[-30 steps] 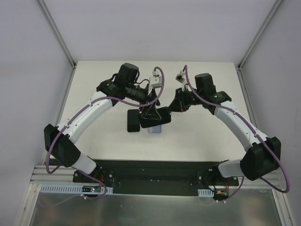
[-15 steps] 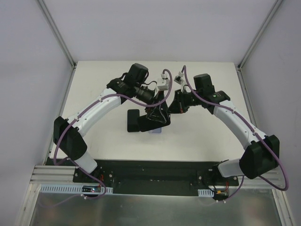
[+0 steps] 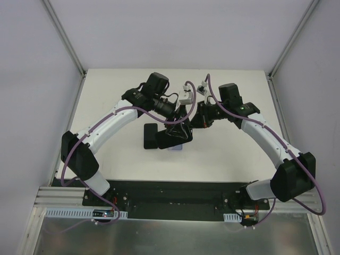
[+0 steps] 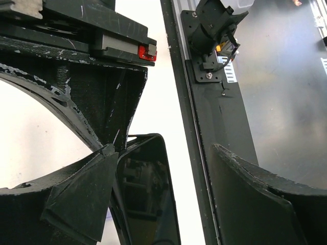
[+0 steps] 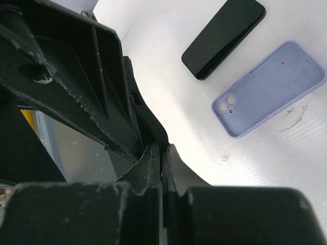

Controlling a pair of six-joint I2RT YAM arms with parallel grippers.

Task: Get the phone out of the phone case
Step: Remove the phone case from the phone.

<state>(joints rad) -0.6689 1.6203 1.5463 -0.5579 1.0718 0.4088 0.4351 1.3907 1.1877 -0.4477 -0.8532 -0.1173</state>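
Note:
A black cased phone (image 3: pixel 175 138) hangs tilted just above the table centre. My right gripper (image 3: pixel 192 126) is shut on its thin edge; in the right wrist view the fingers (image 5: pixel 163 149) pinch the dark rim (image 5: pixel 152 126). My left gripper (image 3: pixel 179 125) is open around the phone's other end. In the left wrist view the glossy screen (image 4: pixel 148 194) lies between the wide jaws (image 4: pixel 163 150), close against the left finger (image 4: pixel 87 194) and well clear of the right one.
A second bare black phone (image 3: pixel 150 136) lies flat on the table left of the held one, also in the right wrist view (image 5: pixel 223 38). An empty lavender case (image 5: pixel 268 87) lies beside it, partly under the held phone (image 3: pixel 175 148). The black base rail (image 4: pixel 204 127) runs along the near edge.
My left arm has swung right and its open gripper has closed in over the held phone. The right arm and the phone have barely moved.

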